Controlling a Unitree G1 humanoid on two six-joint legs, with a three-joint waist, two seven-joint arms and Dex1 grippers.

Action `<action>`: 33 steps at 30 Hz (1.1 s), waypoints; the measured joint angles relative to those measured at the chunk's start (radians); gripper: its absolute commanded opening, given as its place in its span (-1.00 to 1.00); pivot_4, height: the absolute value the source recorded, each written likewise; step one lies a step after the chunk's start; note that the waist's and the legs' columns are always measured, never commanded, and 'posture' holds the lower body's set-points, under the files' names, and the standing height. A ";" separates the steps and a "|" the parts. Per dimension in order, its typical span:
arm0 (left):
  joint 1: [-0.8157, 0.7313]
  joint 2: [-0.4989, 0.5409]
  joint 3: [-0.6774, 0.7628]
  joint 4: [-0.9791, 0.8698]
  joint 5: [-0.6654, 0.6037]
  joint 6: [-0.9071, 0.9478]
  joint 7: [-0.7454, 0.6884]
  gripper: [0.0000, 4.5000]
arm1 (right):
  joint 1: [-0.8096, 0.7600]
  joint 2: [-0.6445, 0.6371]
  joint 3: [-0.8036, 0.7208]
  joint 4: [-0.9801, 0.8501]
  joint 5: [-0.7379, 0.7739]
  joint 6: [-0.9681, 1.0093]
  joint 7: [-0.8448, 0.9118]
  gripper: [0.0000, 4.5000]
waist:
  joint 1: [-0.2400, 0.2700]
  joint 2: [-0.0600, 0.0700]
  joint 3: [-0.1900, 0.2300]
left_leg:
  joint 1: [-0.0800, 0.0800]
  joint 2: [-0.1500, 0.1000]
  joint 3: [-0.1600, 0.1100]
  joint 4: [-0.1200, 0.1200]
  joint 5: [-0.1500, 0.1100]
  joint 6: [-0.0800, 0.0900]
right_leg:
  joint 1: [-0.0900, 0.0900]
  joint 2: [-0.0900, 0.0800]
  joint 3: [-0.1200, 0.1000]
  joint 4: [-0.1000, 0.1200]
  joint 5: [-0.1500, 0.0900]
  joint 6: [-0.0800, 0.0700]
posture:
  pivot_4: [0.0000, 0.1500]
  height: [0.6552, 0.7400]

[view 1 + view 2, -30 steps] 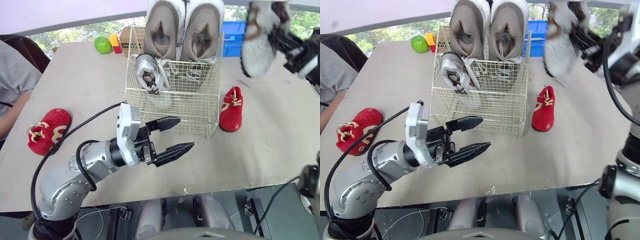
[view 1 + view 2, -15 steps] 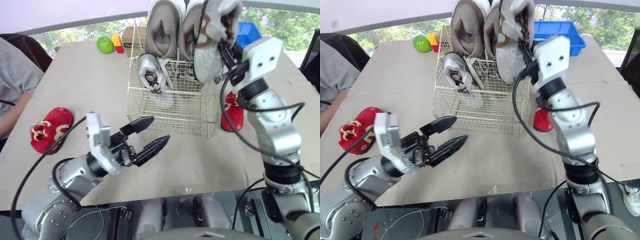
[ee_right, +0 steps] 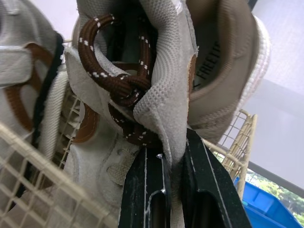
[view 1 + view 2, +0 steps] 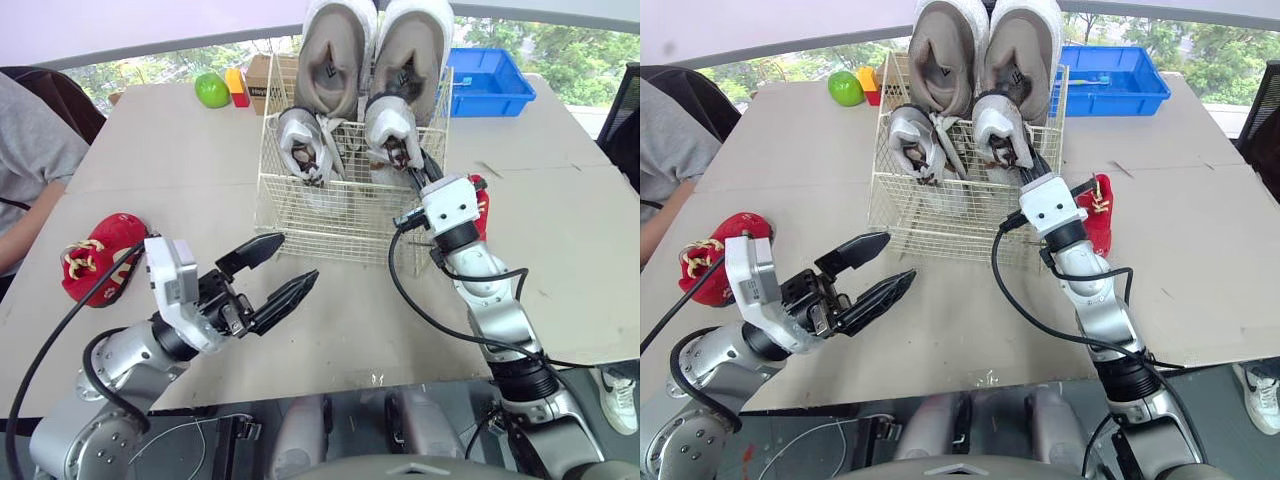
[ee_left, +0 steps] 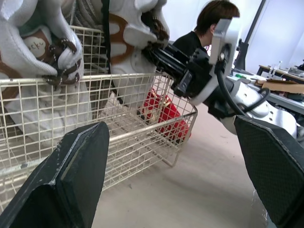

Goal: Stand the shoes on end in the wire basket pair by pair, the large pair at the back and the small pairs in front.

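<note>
The main risk is at the release. The right claw is closed tight on the tongue of a small white shoe, with brown laces looped just above its fingers. If the claw opens too little or lifts off at an angle, a lace could catch and drag the shoe back out, or tip it against its partner.

The wire basket holds the large beige pair upright at the back. The two white shoes stand in front of it, the gripped one at the front right.

Both red shoes are out on the tabletop, so that pair looks not yet done. One lies far to the left, and the other is just beside the basket (partly behind the right arm).

The left claw hovers wide open and empty in front of the basket
</note>
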 measured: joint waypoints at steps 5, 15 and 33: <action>-0.003 0.000 -0.006 0.000 0.006 0.000 0.003 1.00 | 0.029 0.020 -0.016 -0.047 0.047 0.057 0.055 -0.99 | 0.000 -0.002 -0.001 | 0.000 0.001 0.000 0.000 0.000 0.000 | 0.000 0.000 -0.001 0.000 0.000 0.000 | 1.00 1.00; 0.016 -0.001 -0.005 0.013 0.016 -0.007 -0.008 1.00 | 0.133 -0.105 -0.057 -0.236 0.252 0.266 0.301 0.99 | 0.004 -0.003 -0.003 | 0.001 0.000 0.000 0.000 0.000 0.000 | 0.001 -0.001 -0.001 -0.001 0.000 -0.001 | 1.00 1.00; 0.072 -0.031 -0.010 0.039 0.067 -0.056 -0.008 1.00 | -0.359 -0.233 -0.007 -0.259 0.413 0.869 0.447 0.99 | 0.002 0.003 0.001 | -0.002 0.000 -0.001 -0.007 0.000 0.000 | -0.003 -0.001 -0.003 -0.005 0.002 0.001 | 1.00 1.00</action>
